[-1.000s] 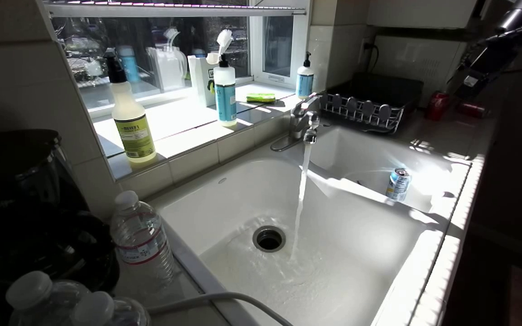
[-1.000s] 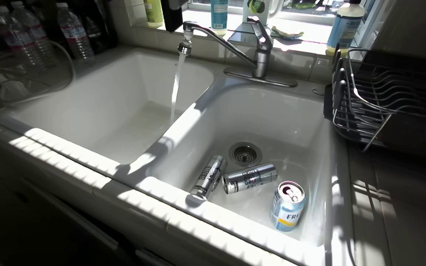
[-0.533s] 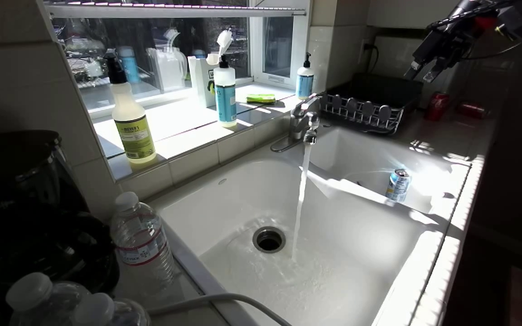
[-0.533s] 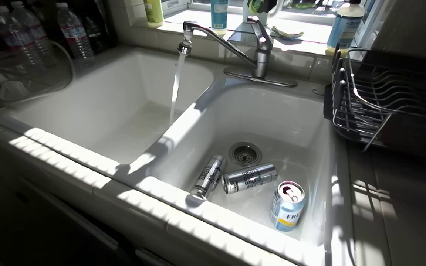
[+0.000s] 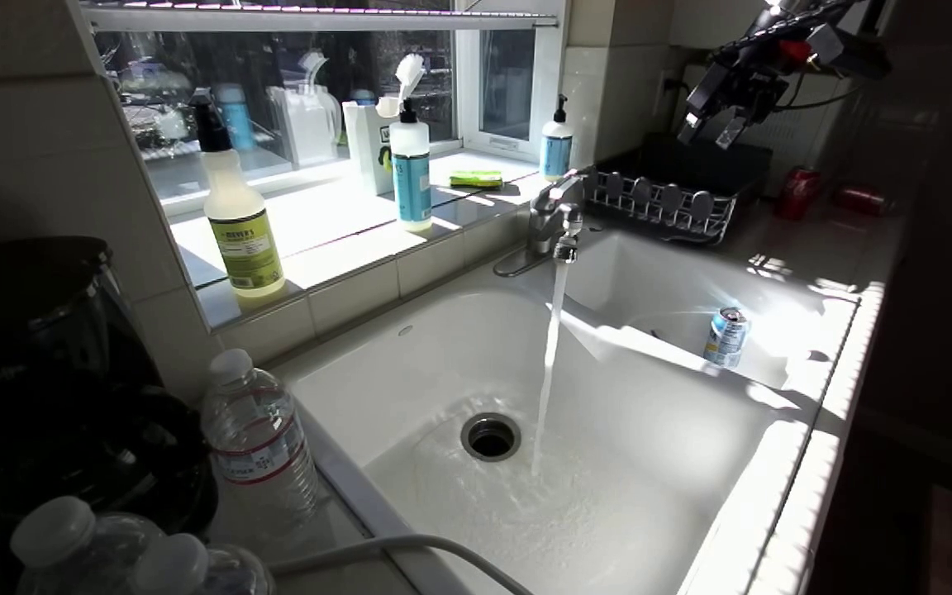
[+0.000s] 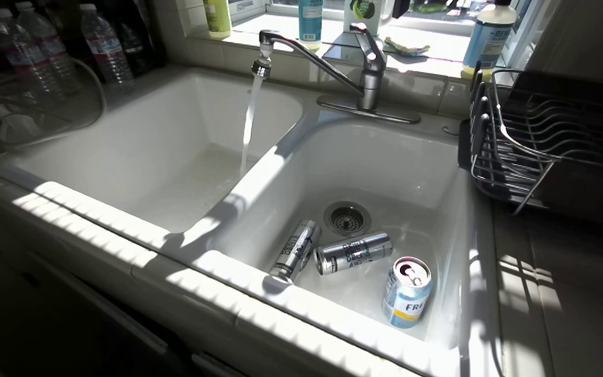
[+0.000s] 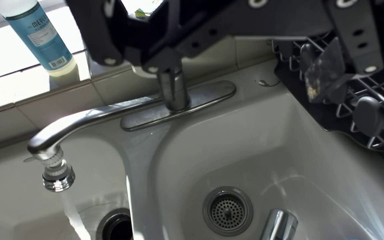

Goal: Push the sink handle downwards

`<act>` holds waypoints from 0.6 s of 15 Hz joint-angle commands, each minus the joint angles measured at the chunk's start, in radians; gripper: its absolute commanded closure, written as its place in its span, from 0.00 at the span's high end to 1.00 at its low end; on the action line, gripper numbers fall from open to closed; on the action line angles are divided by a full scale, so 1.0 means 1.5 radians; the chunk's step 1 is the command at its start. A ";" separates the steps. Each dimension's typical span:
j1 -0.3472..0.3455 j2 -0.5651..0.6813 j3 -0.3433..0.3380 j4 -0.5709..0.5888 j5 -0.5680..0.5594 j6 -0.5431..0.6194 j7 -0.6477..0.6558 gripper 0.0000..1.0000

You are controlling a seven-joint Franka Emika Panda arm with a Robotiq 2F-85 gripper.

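The sink handle (image 6: 368, 43) is a small chrome lever slanting up from the top of the faucet body (image 6: 369, 86); it also shows in an exterior view (image 5: 563, 188). Water runs from the spout (image 7: 78, 118) into a bowl of the white sink (image 5: 443, 330). My gripper (image 5: 707, 136) is open and empty, apart from the handle, higher and to its right in that exterior view. In the wrist view the gripper (image 7: 245, 70) spans the top; one finger covers the faucet's upper part, so the handle is hidden there. In an exterior view only a dark tip shows at the top edge.
A dish rack (image 6: 537, 136) stands beside the faucet. Several cans, including a blue can (image 6: 407, 293), lie or stand in the near bowl. Soap bottles (image 5: 411, 169) and a sponge (image 5: 476, 178) are on the window sill. Water bottles (image 5: 259, 438) stand on the counter.
In an exterior view my gripper has come in from the upper right and moved left toward the faucet. The handle has not moved and the water still runs.
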 commanded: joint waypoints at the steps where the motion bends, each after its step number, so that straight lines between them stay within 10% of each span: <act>1: -0.011 0.002 0.010 0.004 0.003 -0.003 -0.002 1.00; 9: -0.015 0.052 0.003 0.045 0.020 0.079 -0.004 1.00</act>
